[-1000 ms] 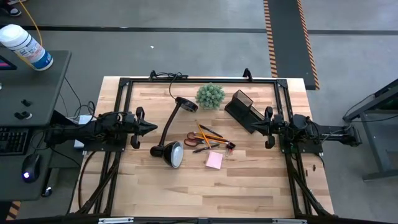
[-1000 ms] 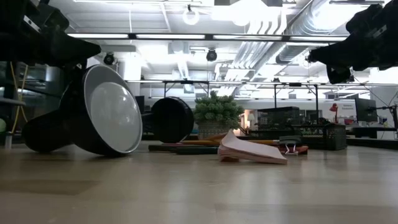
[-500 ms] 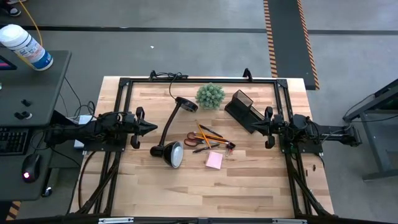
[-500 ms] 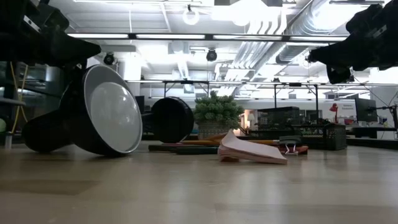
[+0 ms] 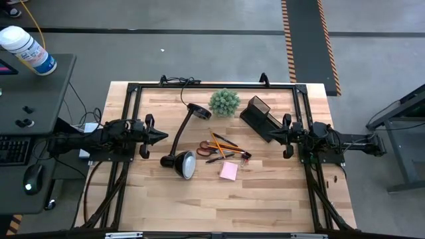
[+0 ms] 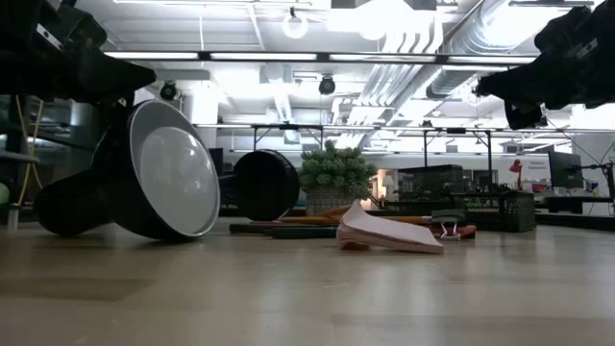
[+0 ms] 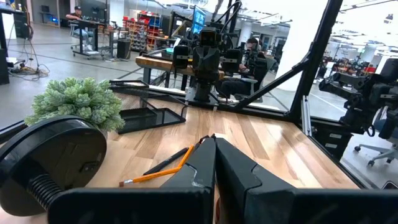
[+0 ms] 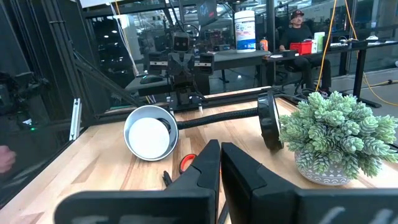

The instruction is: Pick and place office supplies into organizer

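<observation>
Supplies are clustered at the table's centre in the high view, nearest the front the pink sticky-note pad (image 5: 228, 171), lying flat. Just beyond it, towards 1 o'clock, the tiny binder clip (image 5: 246, 157) is seen, and at 11 o'clock from the pad the red-handled scissors (image 5: 208, 147) lie among the orange and dark pencils (image 5: 221, 141) — all touching or nearly so. To the pad's 9 o'clock a black desk lamp (image 5: 184, 142) is tipped over, its shade facing forward, its round base further back. Further off, at 12 o'clock, a green plant (image 5: 224, 101) is stood, and just beside it at 3 o'clock the organizer (image 5: 257, 114) is set at an angle, nothing visibly in it.

Both arms are held off to the sides, clear of the cluster: the left gripper (image 5: 157, 135) at 9 o'clock, the right gripper (image 5: 277, 135) at 3 o'clock by the organizer. Each is pressed closed on nothing — fingers (image 7: 205, 163) meeting in the left wrist view, fingers (image 8: 210, 163) likewise in the right.
</observation>
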You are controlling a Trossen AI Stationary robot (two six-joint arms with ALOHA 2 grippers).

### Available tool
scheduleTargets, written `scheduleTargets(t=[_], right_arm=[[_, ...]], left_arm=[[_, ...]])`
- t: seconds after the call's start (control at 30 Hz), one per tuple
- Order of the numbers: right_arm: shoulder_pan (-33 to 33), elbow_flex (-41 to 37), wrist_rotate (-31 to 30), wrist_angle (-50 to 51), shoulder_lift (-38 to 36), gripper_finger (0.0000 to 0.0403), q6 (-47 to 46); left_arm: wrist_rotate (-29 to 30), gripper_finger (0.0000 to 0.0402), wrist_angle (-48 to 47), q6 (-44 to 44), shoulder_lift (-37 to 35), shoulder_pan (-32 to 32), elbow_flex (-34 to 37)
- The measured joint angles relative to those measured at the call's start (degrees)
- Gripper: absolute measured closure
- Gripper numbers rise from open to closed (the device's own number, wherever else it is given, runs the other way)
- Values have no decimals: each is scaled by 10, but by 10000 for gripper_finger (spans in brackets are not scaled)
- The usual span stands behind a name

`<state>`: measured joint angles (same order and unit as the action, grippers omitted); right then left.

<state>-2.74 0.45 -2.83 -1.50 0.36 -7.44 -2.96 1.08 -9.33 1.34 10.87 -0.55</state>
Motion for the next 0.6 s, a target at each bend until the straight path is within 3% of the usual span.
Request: scheduleTargets(t=[0.6], right_arm=[[0, 0, -9, 0, 0, 396, 35]], left_arm=[[0, 401, 0, 0, 0, 0, 0]])
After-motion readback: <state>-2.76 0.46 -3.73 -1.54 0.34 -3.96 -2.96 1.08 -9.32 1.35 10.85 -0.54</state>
